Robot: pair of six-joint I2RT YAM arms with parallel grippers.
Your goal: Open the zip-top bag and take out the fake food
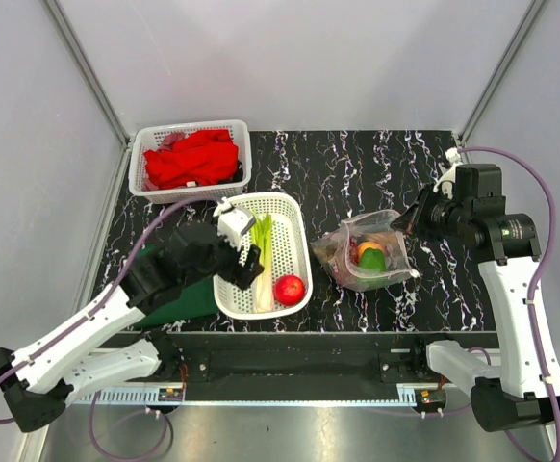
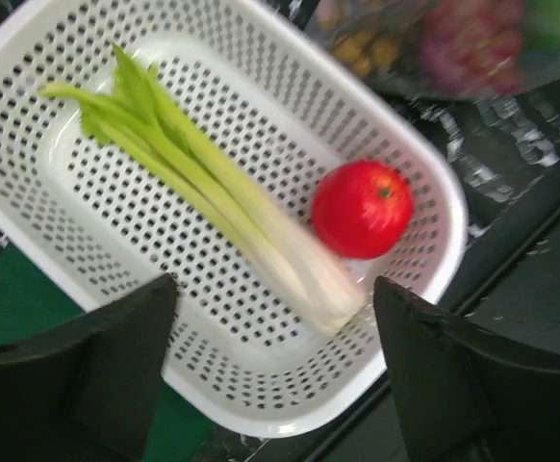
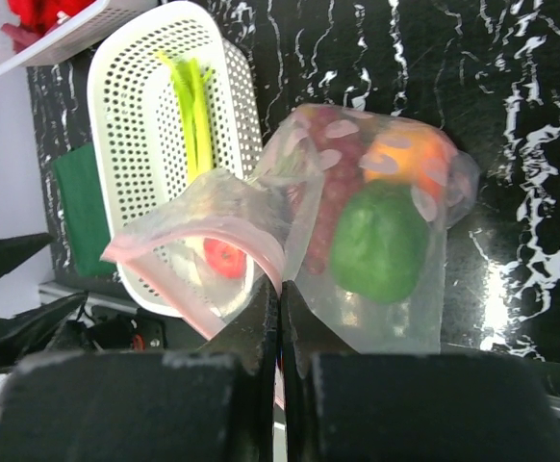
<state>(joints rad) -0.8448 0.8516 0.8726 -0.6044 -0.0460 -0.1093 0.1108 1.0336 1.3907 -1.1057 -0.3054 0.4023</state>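
Down at the near edge, the left tool hangs with its jaws apart over a white perforated plastic basket holding a green-white leek and red plastic apple. Just right of that, the right tool is pinched tight on the pink strip of the clear crinkly zip-top bag. Bag's on the black marbled surface, with a green pepper, orange peach and purple grapes inside.

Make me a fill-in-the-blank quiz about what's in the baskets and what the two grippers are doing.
The white basket holds a leek and a red ____. The right gripper is shut on the ____. The left gripper hovers over that basket with jaws ____. The far basket holds a ____ cloth.
Missing words: apple; zip-top bag; open; red.
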